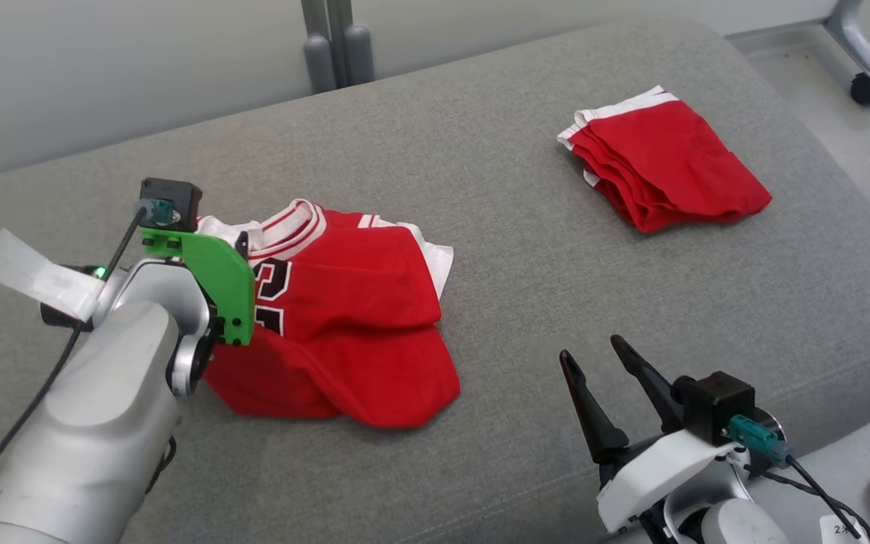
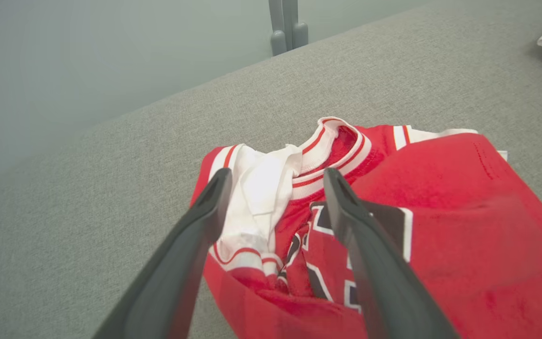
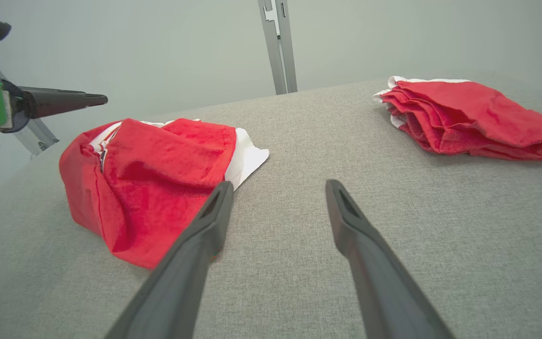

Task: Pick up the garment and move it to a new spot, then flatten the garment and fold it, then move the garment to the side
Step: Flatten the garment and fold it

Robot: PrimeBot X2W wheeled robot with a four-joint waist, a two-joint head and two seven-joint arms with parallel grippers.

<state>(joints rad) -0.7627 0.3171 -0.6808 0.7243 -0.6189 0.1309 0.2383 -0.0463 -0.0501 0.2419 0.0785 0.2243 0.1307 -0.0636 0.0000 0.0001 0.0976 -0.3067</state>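
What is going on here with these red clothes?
A two-armed robot is working on a crumpled red jersey on a grey cushion. Its left gripper, open, hovers over the collar, grasping nothing yet. The right gripper waits open, nearer the robot. A folded garment lies apart on the right.

A folded red-and-white cloth point(image 1: 669, 162) lies far right on the grey padded worktop point(image 1: 526, 302). A grey post point(image 1: 337, 45) stands behind the worktop, a black castor point(image 1: 867, 89) beyond its right corner.
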